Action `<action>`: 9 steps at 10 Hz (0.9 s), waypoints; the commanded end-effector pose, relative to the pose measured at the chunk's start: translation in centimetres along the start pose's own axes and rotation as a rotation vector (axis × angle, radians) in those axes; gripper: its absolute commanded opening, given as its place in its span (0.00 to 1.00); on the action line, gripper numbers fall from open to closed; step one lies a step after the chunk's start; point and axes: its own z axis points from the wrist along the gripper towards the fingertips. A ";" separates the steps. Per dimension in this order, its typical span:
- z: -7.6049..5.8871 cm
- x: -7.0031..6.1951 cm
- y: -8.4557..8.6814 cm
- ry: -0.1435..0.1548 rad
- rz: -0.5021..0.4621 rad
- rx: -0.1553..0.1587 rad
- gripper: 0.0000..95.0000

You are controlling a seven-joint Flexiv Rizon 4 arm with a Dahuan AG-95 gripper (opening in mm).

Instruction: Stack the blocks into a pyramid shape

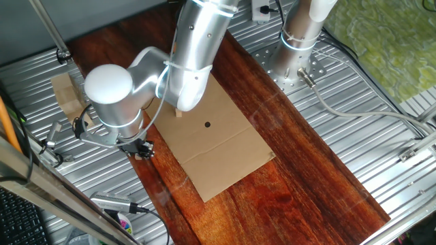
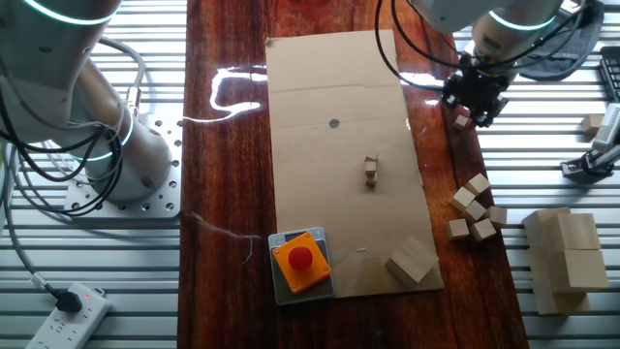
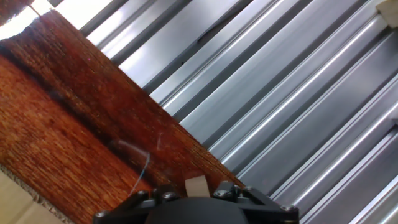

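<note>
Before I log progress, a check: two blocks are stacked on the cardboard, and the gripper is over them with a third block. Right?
Not quite. The gripper is not over the stack; it is off the cardboard, over the wooden edge beside the metal table. The other fixed view shows this. The stack does sit on the cardboard, and a block shows between the fingers in the hand view.

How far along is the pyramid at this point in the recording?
Early. Done: a small stack of blocks, apparently two high, stands on the cardboard sheet. In hand: the gripper is off the sheet by the wooden strip's edge, next to one block; the hand view shows a block at its fingers, but whether it is gripped is unclear. Left: the loose blocks clustered beside the sheet.
</note>
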 end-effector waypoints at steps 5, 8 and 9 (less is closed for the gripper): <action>0.1 0.2 0.0 0.008 -0.011 0.023 0.00; -0.5 0.8 -0.5 0.021 -0.011 0.032 0.00; -0.9 1.6 -1.1 0.021 -0.014 0.031 0.00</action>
